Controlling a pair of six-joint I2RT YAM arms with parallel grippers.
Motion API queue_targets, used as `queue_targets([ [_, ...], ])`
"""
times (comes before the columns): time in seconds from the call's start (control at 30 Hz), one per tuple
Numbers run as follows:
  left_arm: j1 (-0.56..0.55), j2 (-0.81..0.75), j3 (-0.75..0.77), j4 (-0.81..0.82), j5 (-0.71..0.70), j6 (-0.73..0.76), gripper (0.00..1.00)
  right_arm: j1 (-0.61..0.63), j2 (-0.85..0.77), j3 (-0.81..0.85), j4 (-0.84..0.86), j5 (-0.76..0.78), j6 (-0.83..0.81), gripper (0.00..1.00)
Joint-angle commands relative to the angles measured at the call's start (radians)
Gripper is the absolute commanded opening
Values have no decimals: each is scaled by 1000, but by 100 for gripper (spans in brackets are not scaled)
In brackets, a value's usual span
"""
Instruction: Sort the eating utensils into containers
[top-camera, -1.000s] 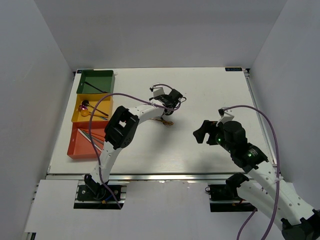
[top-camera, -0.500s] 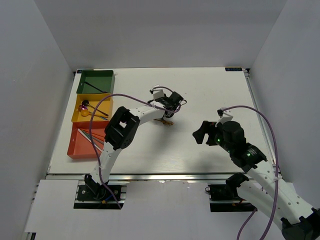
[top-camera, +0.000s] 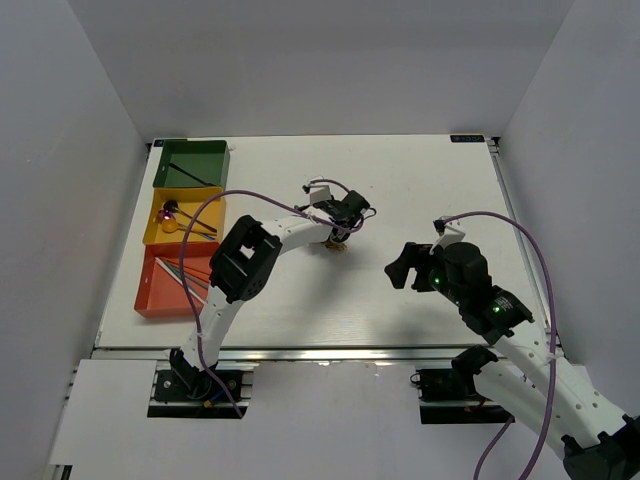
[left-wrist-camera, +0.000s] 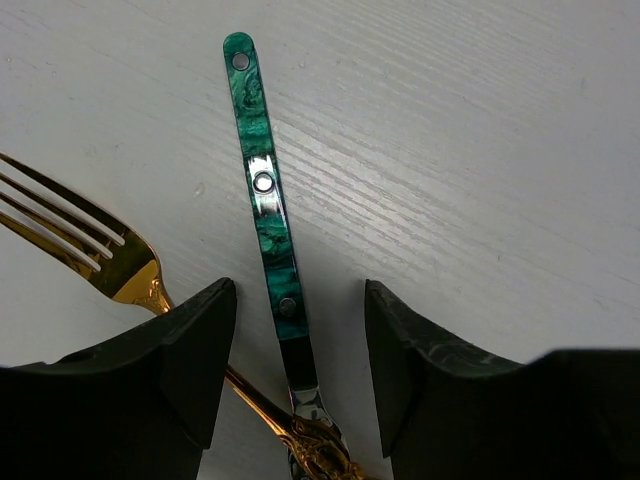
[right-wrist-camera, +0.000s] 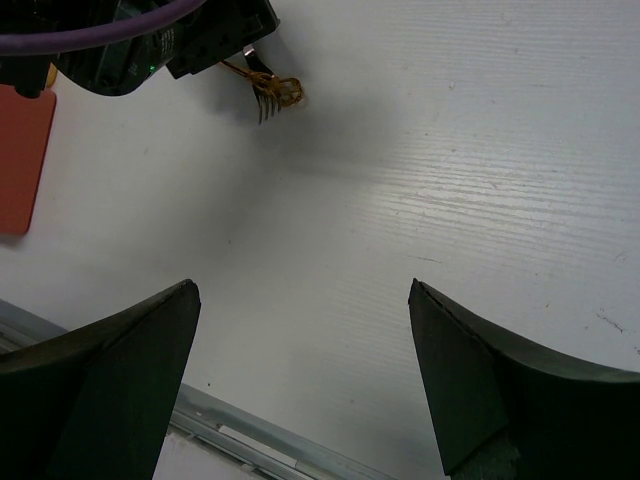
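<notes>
Two L jaws straddle teal-handled utensil (left-wrist-camera: 265, 190), gold fork (left-wrist-camera: 90, 250) beside.

I work in a lab test cell, not in a home or kitchen. My two arms are bolted on a metal rail (top-camera: 330, 355) at 6 o'clock of a plain white table (top-camera: 420, 190). Blank white walls (top-camera: 320, 60) close the table at 9, 12 and 3 o'clock, like a booth. Purple cables (top-camera: 530, 250) run in the open along my arms. Three colour trays, green (top-camera: 190, 163), yellow (top-camera: 175, 235) and orange-red (top-camera: 160, 295), stand in a row at 9 o'clock, and a few utensils (left-wrist-camera: 262, 190) lie on the white board as test pieces.
</notes>
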Motion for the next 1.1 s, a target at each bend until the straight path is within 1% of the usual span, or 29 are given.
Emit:
queue_targets([
  [0.0,-1,-3,15,-5,8,-6,63,-2,-6,6,27,-7,-6,89],
  [0.2,-2,28,19,30,57,15,40,-4,-10,8,23,-3,-11,89],
  [0.23,-2,29,21,36,70,20,32,-2,-12,9,23,-3,-11,89],
  [0.33,-2,28,24,53,100,28,24,-2,-10,11,23,-1,-12,89],
  [0.4,-1,20,22,79,112,35,20,-4,-9,12,21,-1,-14,89],
  [0.43,1,16,22,84,118,37,12,-2,-10,12,21,0,-14,89],
  [0.47,4,1,16,92,127,37,0,-2,-10,14,20,0,-15,89],
  [0.53,10,-41,-5,145,159,47,0,-2,-10,14,17,3,-17,89],
  [0.57,13,-61,-42,223,178,63,0,-2,-10,14,15,3,-17,89],
  [0.63,18,-108,-91,310,202,107,0,-2,-12,14,15,3,-17,89],
  [0.67,21,-162,-149,393,219,115,0,-2,-12,14,14,5,-17,89],
  [0.73,26,-223,-224,481,218,124,0,-2,-10,14,15,5,-17,89],
  [0.77,29,-287,-267,577,213,124,0,-2,-10,14,14,6,-17,89],
  [0.8,36,-320,-356,617,213,121,0,-4,-10,15,14,6,-17,89],
  [0.87,50,-375,-445,782,224,104,0,-2,-11,15,12,6,-17,89],
  [0.9,73,-424,-541,847,265,101,0,-2,-10,15,14,6,-17,89],
  [0.93,84,-446,-589,922,293,97,0,-2,-12,15,14,8,-17,89],
  [0.97,96,-464,-632,1037,316,83,0,-2,-12,15,12,8,-17,89],
  [1.0,119,-489,-709,1100,371,77,0,-2,-12,12,12,8,-17,89],
  [1.07,136,-501,-755,1231,412,71,0,-2,-12,9,14,6,-17,89],
])
